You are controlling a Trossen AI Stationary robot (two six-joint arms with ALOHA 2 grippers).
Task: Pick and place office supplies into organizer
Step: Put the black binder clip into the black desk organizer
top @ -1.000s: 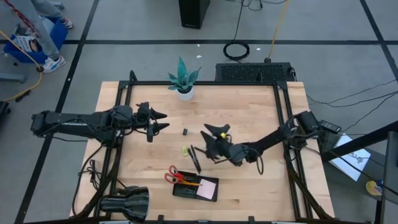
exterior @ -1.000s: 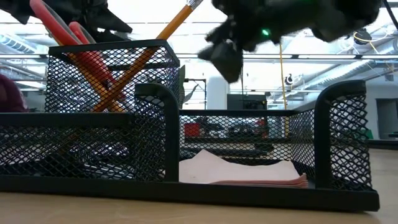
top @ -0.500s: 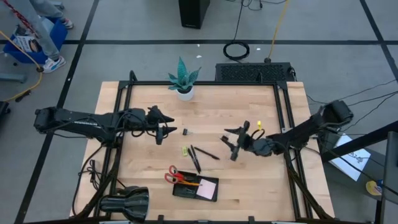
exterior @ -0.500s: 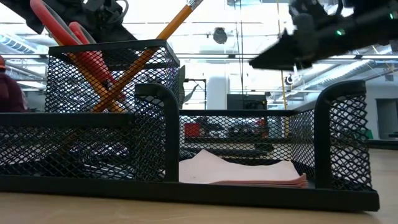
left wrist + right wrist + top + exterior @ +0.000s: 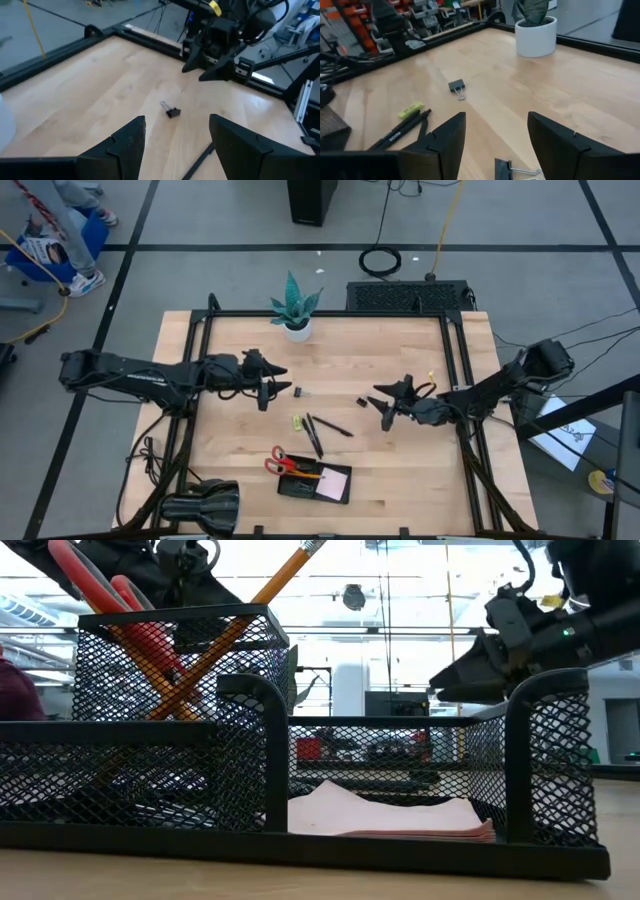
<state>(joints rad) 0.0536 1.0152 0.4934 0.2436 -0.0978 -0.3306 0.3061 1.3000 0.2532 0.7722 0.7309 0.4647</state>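
The organizer (image 5: 315, 483), a black mesh tray, stands near the table's front edge. It holds red-handled scissors (image 5: 150, 640), orange pencils (image 5: 275, 580) and a pink note pad (image 5: 390, 815). Three black pens (image 5: 322, 430) and a small yellow piece (image 5: 298, 421) lie on the wood mid-table. One black clip (image 5: 298, 391) lies just ahead of my left gripper (image 5: 272, 383), which is open. A second clip (image 5: 362, 401) lies just ahead of my right gripper (image 5: 386, 402), also open. Neither gripper touches anything.
A potted plant (image 5: 295, 310) stands at the far edge of the table. A black rounded cylinder (image 5: 205, 507) sits at the near left corner. Bare wood lies between the two grippers and along the right side of the table.
My right gripper has drawn back from over the pens toward the table's right edge, sinking a little and rolling about its own axis. My left gripper has moved toward the table's middle, nearer the clip, and slightly down.
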